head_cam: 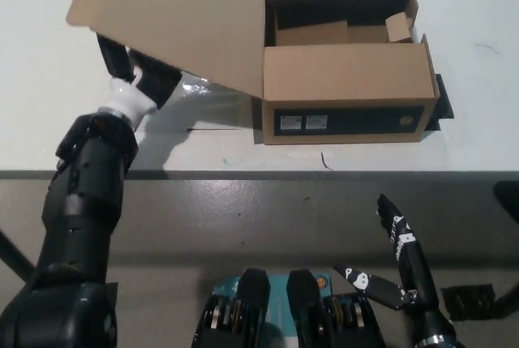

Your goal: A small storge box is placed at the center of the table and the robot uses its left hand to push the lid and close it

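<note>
I see storage box at desk centre, lid open, flap angled out to its left. Left hand tucked under lid's lower edge, fingers hidden, can't tell how open. Right hand rests low off desk edge, fingers spread, holding nothing

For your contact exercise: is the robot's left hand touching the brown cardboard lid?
Cannot tell. In the head view the lid covers the left hand's fingers, hiding any contact, though it sits higher than before.
</note>
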Controlling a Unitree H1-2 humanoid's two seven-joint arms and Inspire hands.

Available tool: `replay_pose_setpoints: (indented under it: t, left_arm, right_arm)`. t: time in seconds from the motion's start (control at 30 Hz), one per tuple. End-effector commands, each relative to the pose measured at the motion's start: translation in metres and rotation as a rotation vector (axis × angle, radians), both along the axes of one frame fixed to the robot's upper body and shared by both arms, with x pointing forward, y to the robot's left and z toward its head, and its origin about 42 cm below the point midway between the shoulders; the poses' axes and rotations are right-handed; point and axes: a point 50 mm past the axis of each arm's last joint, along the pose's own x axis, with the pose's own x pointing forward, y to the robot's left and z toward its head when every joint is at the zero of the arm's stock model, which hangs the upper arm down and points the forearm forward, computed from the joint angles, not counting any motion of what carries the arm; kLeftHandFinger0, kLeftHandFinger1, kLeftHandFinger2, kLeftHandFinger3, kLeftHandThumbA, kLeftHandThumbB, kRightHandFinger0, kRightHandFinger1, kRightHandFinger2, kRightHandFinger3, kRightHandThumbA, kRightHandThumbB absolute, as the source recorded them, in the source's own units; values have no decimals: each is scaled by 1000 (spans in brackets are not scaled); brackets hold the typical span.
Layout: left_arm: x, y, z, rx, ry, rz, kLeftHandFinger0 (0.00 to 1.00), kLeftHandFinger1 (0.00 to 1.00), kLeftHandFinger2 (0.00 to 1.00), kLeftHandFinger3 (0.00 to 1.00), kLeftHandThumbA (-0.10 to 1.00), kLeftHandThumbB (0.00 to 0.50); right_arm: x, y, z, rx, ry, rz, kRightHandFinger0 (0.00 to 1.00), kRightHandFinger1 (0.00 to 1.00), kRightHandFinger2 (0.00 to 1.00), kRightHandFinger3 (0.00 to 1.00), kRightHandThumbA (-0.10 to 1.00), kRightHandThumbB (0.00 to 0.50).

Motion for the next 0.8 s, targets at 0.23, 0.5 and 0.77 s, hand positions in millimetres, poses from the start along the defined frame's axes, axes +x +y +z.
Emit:
replay_pose_setpoints:
  t: [0.23,0.5,0.77]
  left_arm:
    - [11,-40,108,403,-305,-13,1000,1000,1000,1000,1000,390]
    - [3,-91,127,1117,-594,-91,1000,1000,1000,1000,1000,450]
    - [-8,-132,103,1547,-810,-180,1000,1000,1000,1000,1000,421]
  right_arm:
    - [9,3,15,4,-92,2,1000,1000,1000,1000,1000,349]
    - [11,4,16,10,-94,8,1000,1000,1000,1000,1000,355]
    - [12,5,17,-5,-100,12,1000,1000,1000,1000,1000,353]
